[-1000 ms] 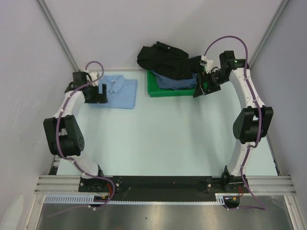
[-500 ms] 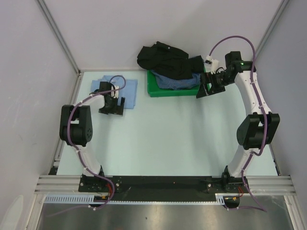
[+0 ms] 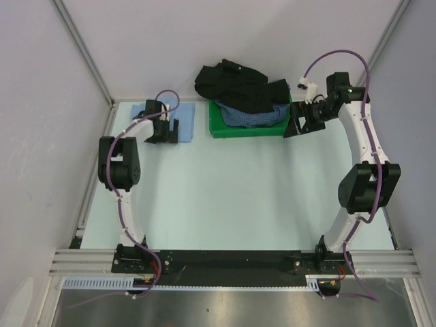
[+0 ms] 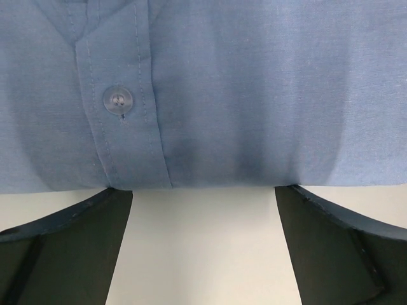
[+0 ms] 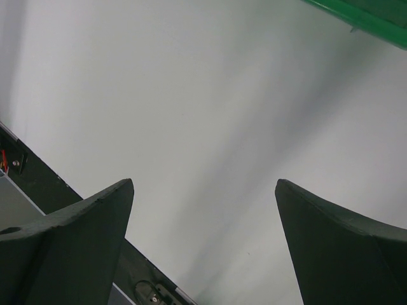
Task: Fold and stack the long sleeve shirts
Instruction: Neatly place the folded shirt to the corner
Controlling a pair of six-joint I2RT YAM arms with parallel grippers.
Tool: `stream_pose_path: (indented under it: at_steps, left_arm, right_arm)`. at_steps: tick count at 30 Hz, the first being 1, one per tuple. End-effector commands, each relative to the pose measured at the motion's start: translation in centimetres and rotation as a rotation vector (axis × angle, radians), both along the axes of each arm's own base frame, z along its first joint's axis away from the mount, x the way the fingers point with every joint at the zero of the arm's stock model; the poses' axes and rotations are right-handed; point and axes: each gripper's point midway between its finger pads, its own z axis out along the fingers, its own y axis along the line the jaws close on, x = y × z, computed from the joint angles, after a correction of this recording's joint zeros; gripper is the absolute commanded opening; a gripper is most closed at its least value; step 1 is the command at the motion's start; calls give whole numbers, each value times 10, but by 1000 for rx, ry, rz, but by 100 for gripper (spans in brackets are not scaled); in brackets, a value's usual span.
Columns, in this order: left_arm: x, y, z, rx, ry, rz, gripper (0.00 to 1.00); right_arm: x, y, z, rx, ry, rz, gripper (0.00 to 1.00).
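A folded light blue long sleeve shirt (image 3: 187, 122) lies flat at the back left of the table. My left gripper (image 3: 165, 138) is down at the table, open, at the shirt's near edge; in the left wrist view the shirt (image 4: 254, 95) with its button placket fills the top, and the gripper (image 4: 203, 189) holds nothing. A black shirt (image 3: 235, 80) lies heaped over a dark-blue checked shirt (image 3: 253, 117) in the green tray (image 3: 238, 131). My right gripper (image 3: 294, 127) hangs open just right of the tray, tilted, with only bare table between its fingers (image 5: 76, 241).
The tray's green rim (image 5: 362, 16) shows at the top right of the right wrist view. White walls close in the table at the back and on both sides. The black base rail (image 3: 231, 262) runs along the near edge.
My left arm has swung in from the far left, and its gripper now sits down at the blue shirt's near edge. The right gripper has drifted slightly right, away from the tray.
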Motion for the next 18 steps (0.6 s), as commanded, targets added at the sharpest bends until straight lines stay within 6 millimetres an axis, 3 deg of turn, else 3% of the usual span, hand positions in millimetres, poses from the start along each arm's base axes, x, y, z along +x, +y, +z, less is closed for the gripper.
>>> stream_pose_path:
  at_steps: [1, 3, 6, 7, 10, 11, 14, 15, 16, 17, 18]
  left_arm:
    - [18, -7, -1, -30, -1, -8, 99]
    - [27, -11, 8, -46, -15, -28, 99]
    - [23, -13, 28, -46, -26, -64, 100]
    - [24, -13, 55, -40, -78, -84, 99]
    - [13, -26, 103, -44, -134, -165, 99]
    - [8, -34, 137, -38, -187, -193, 99]
    - [-6, -48, 197, 5, -239, -219, 99]
    - [-12, -52, 225, 4, -256, -227, 99]
    - [-16, -58, 239, -11, -268, -245, 100]
    - [-20, -65, 269, -33, -321, -266, 99]
    - [-30, -68, 274, -47, -306, -296, 99]
  right_arm:
    - [3, -7, 20, 7, -63, -29, 100]
    - [4, -6, 22, 9, -68, -28, 100]
    - [8, -6, 26, 15, -84, -28, 100]
    - [10, -7, 31, 16, -99, -28, 100]
    - [21, -11, 42, 6, -166, -37, 100]
    - [31, -14, 49, -2, -218, -45, 100]
    - [47, -23, 60, -61, -341, -63, 100]
    - [50, -32, 70, -108, -407, -89, 100]
    - [65, -36, 85, -126, -514, -111, 100]
    - [66, -40, 70, -142, -511, -126, 100]
    - [65, -43, 81, -163, -570, -133, 100]
